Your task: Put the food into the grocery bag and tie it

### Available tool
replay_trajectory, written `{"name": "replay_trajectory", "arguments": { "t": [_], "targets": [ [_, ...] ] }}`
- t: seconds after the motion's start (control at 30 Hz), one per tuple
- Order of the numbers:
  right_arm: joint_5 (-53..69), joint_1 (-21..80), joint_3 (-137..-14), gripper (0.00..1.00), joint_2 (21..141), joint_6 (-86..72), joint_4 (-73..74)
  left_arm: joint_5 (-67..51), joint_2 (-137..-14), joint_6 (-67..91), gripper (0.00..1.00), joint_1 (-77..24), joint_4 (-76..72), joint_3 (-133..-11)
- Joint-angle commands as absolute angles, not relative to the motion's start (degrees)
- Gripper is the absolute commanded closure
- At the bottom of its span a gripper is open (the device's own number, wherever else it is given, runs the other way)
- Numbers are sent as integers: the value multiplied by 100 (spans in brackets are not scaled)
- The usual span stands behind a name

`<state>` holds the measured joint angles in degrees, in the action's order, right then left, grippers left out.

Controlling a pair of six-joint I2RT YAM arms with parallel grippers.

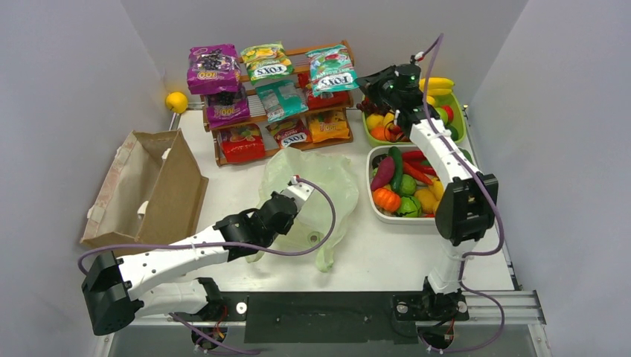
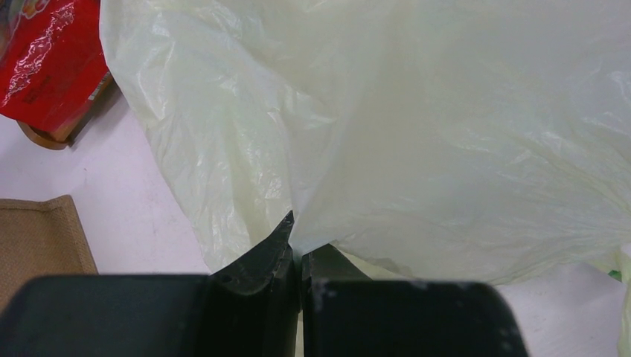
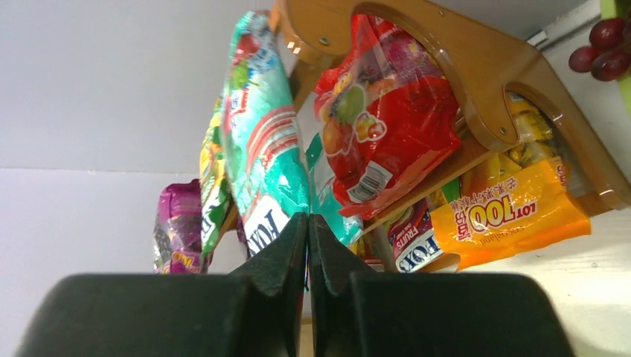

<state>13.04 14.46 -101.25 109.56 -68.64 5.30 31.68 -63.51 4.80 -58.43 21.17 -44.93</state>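
The grocery bag (image 1: 327,182) lies crumpled at mid-counter (image 1: 387,256). The left end effector (image 2: 296,236) is pressed together on the bag's near-left edge, pinching the film. Behind the bag stands a wooden rack (image 3: 484,44) of snack packets (image 1: 268,63). Behind and right of the bag, the right end effector (image 3: 307,223) is pressed together, empty, at a teal FOX'S packet (image 3: 264,141).

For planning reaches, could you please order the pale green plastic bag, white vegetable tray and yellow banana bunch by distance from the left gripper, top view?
1. Pale green plastic bag: pinched by the left gripper, centre.
2. White vegetable tray: right of it.
3. Yellow banana bunch: back right corner.
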Motion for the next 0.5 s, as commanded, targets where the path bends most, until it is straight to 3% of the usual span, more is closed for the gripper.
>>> {"name": "replay_trajectory", "arguments": {
  "t": [0.0, 0.03, 0.07, 0.13, 0.2, 0.47],
  "targets": [
    [1543, 1349, -9992, 85, 10454, -6592, 131, 3267, -6401, 412, 100, -5827, 1890, -4593],
    [1651, 1347, -10070, 78, 10496, -6601, 118, 3264, -6408, 412, 100, -5827, 1890, -4595],
    [1709, 1345, -10111, 63, 10585, -6634, 71, 3262, -6407, 413, 100, -5827, 1894, -4592],
    [1851, 1345, -10227, 47, 10742, -6732, -151, 3261, -6407, 421, 100, -5827, 1908, -4584],
    [1976, 1345, -10289, 38, 10928, -6887, -423, 3263, -6392, 422, 100, -5827, 1915, -4573],
    [2629, 1468, -11307, 35, 11916, -7126, -758, 3287, -6418, 385, 100, -5828, 1890, -4567]
  ]
}}
